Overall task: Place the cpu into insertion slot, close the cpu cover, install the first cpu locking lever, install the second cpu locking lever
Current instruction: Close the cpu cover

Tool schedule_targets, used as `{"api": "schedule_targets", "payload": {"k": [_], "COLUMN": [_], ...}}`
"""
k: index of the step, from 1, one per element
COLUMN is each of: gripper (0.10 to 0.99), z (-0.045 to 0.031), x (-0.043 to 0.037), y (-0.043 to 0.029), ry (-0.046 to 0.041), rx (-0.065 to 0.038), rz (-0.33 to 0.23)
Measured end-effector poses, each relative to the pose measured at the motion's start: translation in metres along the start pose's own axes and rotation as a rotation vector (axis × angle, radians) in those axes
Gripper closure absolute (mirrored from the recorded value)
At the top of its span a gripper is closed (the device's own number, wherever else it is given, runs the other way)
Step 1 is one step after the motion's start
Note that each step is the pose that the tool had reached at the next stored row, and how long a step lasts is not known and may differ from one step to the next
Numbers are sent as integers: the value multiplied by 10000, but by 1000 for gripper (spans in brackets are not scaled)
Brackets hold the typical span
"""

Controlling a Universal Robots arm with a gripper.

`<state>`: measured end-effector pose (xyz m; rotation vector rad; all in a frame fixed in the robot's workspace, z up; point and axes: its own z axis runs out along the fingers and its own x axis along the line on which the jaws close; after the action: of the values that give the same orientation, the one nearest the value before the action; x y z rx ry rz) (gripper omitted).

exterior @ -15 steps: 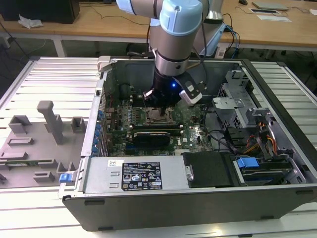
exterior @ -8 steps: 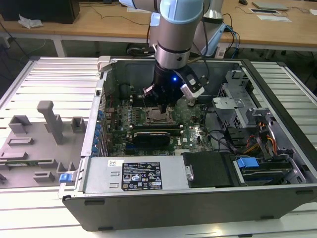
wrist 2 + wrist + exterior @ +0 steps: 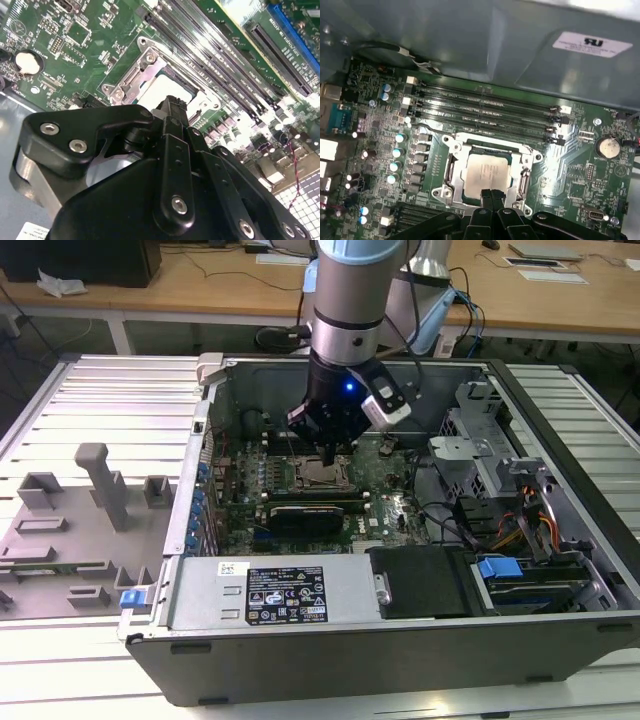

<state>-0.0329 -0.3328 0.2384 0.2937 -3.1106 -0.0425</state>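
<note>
The cpu, a flat square chip with a silver-grey top, lies in the insertion slot on the green board. Around it sits the cpu cover, a silver frame that seems to lie flat. My gripper hovers just over the socket's edge, its two black fingertips pressed together with nothing between them. In the second wrist view the gripper hangs right over the bright cpu. In the exterior view the gripper reaches down into the open computer case over the insertion slot.
Long black memory slots run beside the socket. A black graphics card lies just in front of it. The case walls, a power supply and a drive cage with cables hem the board in. A grey fixture tray lies at the exterior view's left.
</note>
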Motion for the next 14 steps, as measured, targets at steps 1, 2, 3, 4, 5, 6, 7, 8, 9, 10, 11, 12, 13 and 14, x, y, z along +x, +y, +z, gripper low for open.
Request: {"api": "schedule_targets", "payload": {"k": [1, 2, 3, 4, 5, 6, 7, 8, 9, 10, 11, 12, 13, 14], "gripper": [980, 980, 980, 980, 980, 980, 980, 980, 980, 980, 980, 980, 980, 980], "z": [3, 3, 4, 4, 4, 4, 0, -8, -56, -84, -102, -116, -116, -116], "x": [12, 21, 29, 36, 40, 44, 45, 45, 47, 47, 47, 47, 47, 47], "y": [4, 6, 8, 11, 12, 13, 13, 14, 15, 16, 17, 17, 17, 17], "ry": [-23, -33, -39, -45, -52, -62, -67, -73, -82, -86, -87, -89, -90, -90], "rx": [13, 29, 32, 34, 34, 34, 37, 36, 35, 35, 35, 34, 32, 32], "rz": [47, 95, 125, 156, 186, 254, 310, 367, 496, 550, 591, 643, 655, 656]}}
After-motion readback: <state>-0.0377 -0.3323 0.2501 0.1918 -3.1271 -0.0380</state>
